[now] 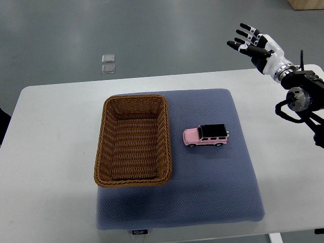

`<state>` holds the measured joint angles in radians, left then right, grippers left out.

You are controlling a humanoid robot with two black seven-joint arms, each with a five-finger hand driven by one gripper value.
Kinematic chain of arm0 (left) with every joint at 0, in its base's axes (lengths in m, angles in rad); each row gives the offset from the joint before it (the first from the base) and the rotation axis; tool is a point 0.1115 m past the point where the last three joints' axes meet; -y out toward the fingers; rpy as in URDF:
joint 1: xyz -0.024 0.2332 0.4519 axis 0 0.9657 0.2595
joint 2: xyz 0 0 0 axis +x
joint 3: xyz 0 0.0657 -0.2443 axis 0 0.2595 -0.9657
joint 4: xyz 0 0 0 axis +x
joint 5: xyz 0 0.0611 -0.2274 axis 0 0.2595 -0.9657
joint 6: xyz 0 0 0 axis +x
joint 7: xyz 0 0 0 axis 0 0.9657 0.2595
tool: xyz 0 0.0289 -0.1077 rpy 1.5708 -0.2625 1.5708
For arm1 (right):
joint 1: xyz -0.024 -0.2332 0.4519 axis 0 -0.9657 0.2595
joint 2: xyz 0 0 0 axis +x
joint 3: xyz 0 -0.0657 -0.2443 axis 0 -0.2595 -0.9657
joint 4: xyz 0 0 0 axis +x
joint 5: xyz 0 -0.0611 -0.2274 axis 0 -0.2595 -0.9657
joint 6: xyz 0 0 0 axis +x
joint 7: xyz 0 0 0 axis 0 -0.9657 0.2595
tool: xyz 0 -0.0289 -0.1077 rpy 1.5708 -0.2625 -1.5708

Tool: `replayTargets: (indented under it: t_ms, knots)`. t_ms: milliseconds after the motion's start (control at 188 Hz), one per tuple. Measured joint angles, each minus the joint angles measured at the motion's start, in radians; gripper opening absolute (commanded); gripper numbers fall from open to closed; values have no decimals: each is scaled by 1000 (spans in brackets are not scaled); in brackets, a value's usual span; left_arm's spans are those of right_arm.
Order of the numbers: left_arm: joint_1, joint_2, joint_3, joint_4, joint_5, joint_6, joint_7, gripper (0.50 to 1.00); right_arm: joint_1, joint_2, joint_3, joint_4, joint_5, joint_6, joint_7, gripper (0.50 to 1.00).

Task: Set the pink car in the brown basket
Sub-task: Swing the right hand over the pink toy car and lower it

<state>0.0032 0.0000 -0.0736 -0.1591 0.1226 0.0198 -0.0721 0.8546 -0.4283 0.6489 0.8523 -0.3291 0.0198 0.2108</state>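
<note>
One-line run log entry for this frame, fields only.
stage: pre-grasp | right hand: open, raised beyond table | pink toy car with black roof: on blue mat, right of basket | brown woven wicker basket: holds nothing

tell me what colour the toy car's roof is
Black, over a pink body; the car shows clearly in the top view, on the blue mat.

The robot hand point(251, 44) is white with black fingers, its wrist joint black and silver. Below and left of it sits a pink car point(205, 136) with a black roof, on a blue-grey dotted mat point(212, 192). Further left, the brown basket point(133, 140) shows a woven wicker pattern. The desk point(45, 167) is plain white.
</note>
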Motion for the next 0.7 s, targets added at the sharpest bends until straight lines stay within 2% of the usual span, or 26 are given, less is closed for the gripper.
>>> replayTargets:
  t_ms: [213, 367, 506, 703]
  knots:
    - [0, 0, -1, 0, 0, 0, 0, 1000, 136, -176, -260, 180, -164, 70, -2, 897]
    - [0, 0, -1, 0, 0, 0, 0, 1000, 263, -264, -438, 296, -341, 138, -23, 897]
    - [0, 0, -1, 0, 0, 0, 0, 1000, 372, -298, -592, 359, -469, 181, -62, 897]
    - [0, 0, -1, 0, 0, 0, 0, 1000, 442, -290, -772, 402, -628, 189, -102, 897]
